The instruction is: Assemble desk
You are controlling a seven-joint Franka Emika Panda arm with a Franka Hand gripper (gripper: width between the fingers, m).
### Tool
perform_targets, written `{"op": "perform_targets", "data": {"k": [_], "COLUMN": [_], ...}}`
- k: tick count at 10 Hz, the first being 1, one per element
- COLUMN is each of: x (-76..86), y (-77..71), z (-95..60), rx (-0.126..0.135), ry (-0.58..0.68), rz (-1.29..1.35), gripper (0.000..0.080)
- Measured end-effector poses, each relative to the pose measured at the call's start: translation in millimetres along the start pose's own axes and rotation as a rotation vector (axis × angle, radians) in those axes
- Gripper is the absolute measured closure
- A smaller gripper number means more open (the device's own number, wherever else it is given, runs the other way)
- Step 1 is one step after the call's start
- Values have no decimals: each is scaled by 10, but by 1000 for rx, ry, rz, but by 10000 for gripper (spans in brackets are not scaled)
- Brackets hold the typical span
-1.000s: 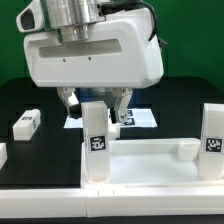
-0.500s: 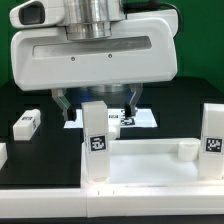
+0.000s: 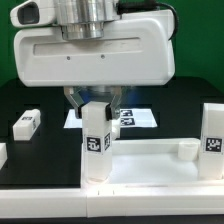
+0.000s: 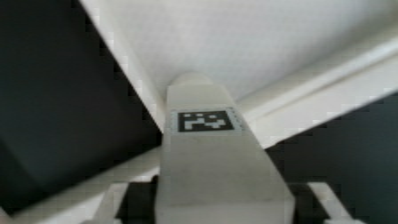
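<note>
Right now you are looking at the pincer (image 3: 96,102) hanging under the big white robot body (image 3: 95,50), its fingers (image 3: 74,99) sitting on either side of the top of an upright leg (image 3: 96,140). Only the wrist view is giving you that leg (image 4: 217,150) from above, running between the pincer (image 4: 222,205) fingers (image 4: 139,205) with its square tag facing the camera. The fingers are lying against its flanks, and they are clamping it.

Only the exterior view is showing you the rest. The desk panel (image 3: 150,165) is lying across the front of the black surface (image 3: 35,98), and the upright leg is standing on it toward the exterior view's left.

Counting, you are seeing one panel and three legs you can be sure of: that one, a second leg (image 3: 213,140) standing at the exterior view's right, and a loose leg (image 3: 26,123) lying on the surface at the exterior view's left, apart from the panel. One marker board (image 3: 138,117) is showing behind the pincer
</note>
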State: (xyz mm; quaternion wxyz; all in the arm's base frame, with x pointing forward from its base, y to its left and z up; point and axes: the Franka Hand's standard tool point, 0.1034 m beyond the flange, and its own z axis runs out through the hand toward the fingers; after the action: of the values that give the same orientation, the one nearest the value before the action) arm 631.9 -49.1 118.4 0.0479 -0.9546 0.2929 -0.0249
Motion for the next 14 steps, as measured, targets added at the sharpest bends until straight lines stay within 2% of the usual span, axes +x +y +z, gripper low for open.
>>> {"op": "perform_targets", "data": {"k": [1,3,5,6,7,9,10,11,14], "x": [-12,-51,-37,-45,-46,-25,-16,-17,-15], "y": [0,-57,-56,-62,-67,-28,-26,-27,-22], "z": [13,29,20,25,25,23,17,17,17], "rx": [2,26,53,53,54,58,58,60,60], "ry": [-2,-21,-44,-46,-46,-36,-27,-24,-18], "rz": [182,660,867,888,879,607,391,263,93], "gripper": [509,509,509,509,509,240,179,179,151]}}
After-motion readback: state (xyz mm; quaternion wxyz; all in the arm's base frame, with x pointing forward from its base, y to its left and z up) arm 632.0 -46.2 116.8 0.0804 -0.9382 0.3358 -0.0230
